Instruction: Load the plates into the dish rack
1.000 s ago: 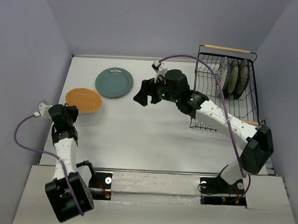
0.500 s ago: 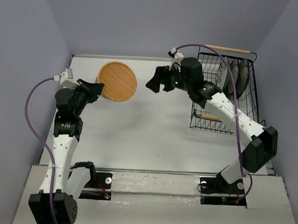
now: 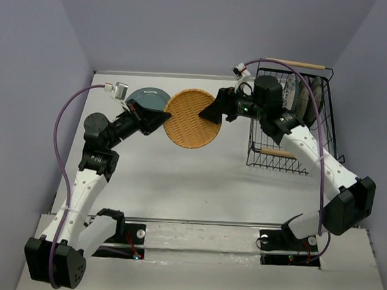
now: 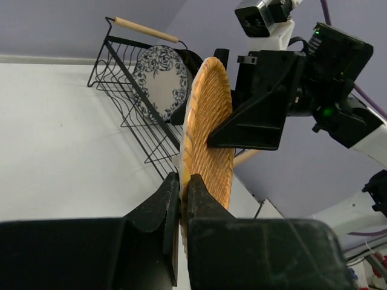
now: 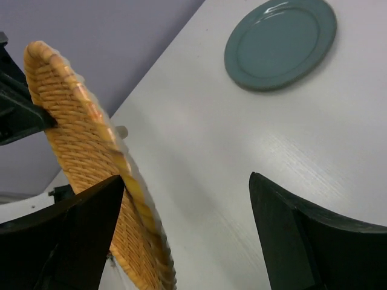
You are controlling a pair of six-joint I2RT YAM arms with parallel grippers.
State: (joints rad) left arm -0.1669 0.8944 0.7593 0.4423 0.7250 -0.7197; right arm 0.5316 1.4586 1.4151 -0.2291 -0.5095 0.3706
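Observation:
My left gripper is shut on the rim of the orange-tan woven plate and holds it in the air over the table's middle; its jaws pinch the plate's edge. My right gripper is open at the plate's right rim, its fingers on either side of that edge. The teal plate lies flat on the table behind the left gripper, also in the right wrist view. The black wire dish rack stands at the right, with the flowered plate and two striped plates upright in it.
The rack's wooden handles show at its far end and near end. Purple cables loop off both arms. Grey walls close in the table on three sides.
My left gripper has carried the orange-tan plate to the right, off the teal plate and toward the middle. My right gripper has moved a little to the right and now straddles the plate's right rim.

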